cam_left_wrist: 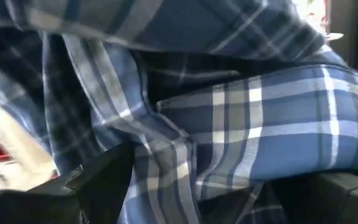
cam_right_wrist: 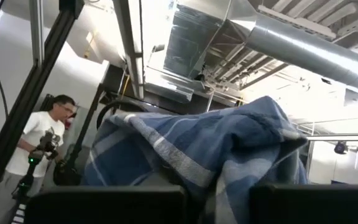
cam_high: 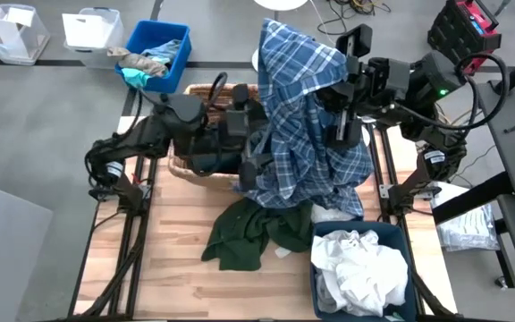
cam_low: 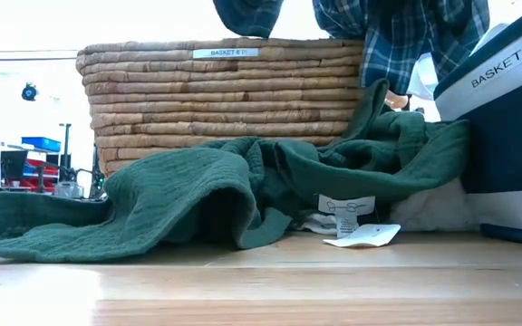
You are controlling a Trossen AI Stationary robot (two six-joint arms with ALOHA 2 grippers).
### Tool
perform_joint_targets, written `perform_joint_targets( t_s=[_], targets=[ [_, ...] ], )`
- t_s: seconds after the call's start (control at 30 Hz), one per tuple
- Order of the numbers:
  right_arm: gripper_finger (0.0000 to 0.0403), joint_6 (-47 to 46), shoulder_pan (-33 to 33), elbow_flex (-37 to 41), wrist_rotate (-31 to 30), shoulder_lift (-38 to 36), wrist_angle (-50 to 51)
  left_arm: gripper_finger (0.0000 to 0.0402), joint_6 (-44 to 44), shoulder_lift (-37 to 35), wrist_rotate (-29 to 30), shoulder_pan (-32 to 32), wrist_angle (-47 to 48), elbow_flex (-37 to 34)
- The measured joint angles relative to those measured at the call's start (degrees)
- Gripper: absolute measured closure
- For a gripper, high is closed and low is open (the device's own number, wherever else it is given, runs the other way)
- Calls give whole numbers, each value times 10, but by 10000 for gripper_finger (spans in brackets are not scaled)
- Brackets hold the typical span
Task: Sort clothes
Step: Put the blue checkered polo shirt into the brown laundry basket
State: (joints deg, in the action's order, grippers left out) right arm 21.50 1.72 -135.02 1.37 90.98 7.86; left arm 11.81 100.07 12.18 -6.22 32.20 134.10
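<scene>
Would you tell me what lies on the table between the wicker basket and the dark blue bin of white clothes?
In the high view, the dark green garment lies there, between the wicker basket and the bin.

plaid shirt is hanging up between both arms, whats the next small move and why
Probably close the left gripper on the fold of plaid shirt lying between its open fingers. The right gripper is shut on the shirt and holds it above the wicker basket, so a second grip would let the arms spread it for sorting.
</scene>
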Motion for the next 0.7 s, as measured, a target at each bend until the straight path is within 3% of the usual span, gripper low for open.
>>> perform_joint_targets(
  t_s=[0.17, 0.47, 0.7],
  targets=[
    [394, -4, 0, 0, -2, 0, -4, 80, 23, 23, -7, 2, -28, 0],
    [394, 5, 0, 0, -46, -1, -8, 146, 16, 63, -6, 2, -98, 0],
    [394, 13, 0, 1, -69, -1, -6, 176, 26, 66, 47, 5, -88, 0]
  ],
)
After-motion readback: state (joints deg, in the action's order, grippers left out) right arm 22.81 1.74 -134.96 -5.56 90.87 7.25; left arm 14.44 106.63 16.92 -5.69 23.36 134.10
